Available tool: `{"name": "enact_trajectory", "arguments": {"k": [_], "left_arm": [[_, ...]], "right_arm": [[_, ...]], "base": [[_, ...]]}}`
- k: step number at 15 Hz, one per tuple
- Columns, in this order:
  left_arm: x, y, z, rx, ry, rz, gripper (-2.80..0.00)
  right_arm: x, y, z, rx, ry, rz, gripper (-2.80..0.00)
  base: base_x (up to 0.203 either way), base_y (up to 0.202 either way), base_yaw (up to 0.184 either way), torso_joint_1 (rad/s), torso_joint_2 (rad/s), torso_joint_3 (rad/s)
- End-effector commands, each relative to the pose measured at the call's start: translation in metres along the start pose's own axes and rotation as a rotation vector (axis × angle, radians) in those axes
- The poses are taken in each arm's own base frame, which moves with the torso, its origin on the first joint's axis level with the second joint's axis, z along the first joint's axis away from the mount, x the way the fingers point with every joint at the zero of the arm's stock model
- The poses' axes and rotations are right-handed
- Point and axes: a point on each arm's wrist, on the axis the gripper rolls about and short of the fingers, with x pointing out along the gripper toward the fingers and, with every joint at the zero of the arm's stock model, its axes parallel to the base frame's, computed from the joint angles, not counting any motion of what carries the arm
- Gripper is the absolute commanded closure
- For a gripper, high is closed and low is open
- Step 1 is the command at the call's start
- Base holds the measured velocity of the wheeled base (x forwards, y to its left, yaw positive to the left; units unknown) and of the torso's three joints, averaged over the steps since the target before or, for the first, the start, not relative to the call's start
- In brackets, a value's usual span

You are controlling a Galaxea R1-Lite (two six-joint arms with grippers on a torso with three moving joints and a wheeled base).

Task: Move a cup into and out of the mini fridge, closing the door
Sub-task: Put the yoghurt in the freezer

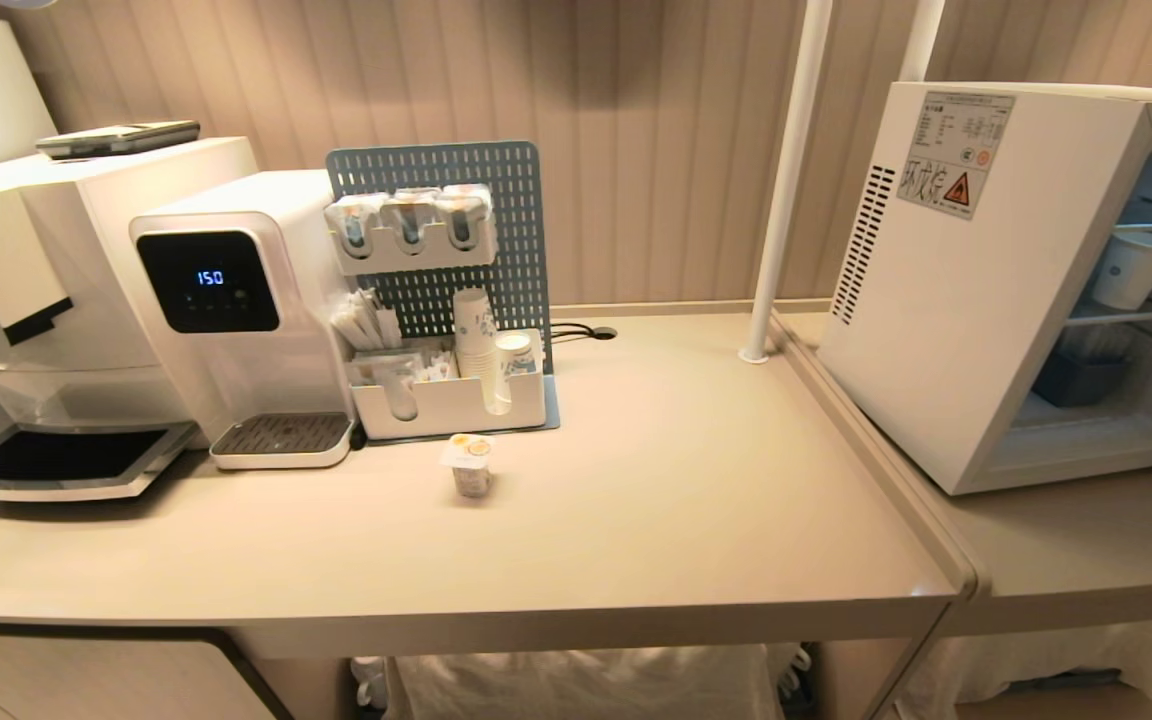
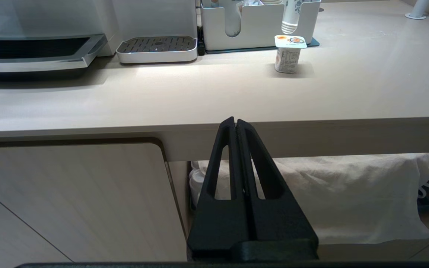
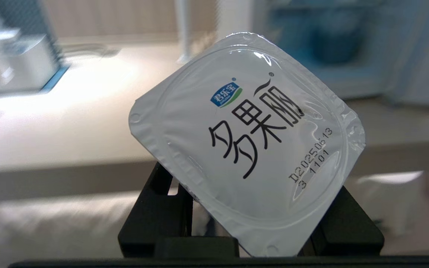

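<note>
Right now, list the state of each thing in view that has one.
mini fridge: open, paper cup on its shelf.
yogurt cup: sealed, tilted, gripped.
second yogurt cup: sealed, upright on counter.
water dispenser: display lit.
left gripper: shut, empty.
right gripper: holding yogurt cup.

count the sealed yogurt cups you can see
2: one yogurt cup stands on the counter before the white organizer; another is held in the right gripper. Others may be hidden.
</note>
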Motion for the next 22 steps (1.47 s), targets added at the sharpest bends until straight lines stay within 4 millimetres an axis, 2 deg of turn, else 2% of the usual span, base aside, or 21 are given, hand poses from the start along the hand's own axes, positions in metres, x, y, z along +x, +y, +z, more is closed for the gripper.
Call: {"name": "enact_trajectory", "arguments": {"k": [1,7,22], "left_arm": [[0.0002,0.0,-0.0007,0.001,0.007,0.002,0.0],[0.0001,0.0,0.0002,0.006,0.005,-0.001,0.0],[0.0001,-0.0001,-0.0004,0.013,0.006,-0.004,0.0]], "right_arm": [[-0.0022,0.0024,-0.0191,0.01,0.101,0.07,0.0],[-0.0023,0.0028,-0.0179,0.001,0.094,0.089,0.0],[-0.0026,0.0027,-0.0182,0.001,0.103,0.088,0.0]], "base": [[0.0,0.0,0.0,0.0,0.0,0.0],[0.0,-0.027,0.003,0.0,0.0,0.002],[0.0,-0.194,-0.001,0.001,0.0,0.002]]}}
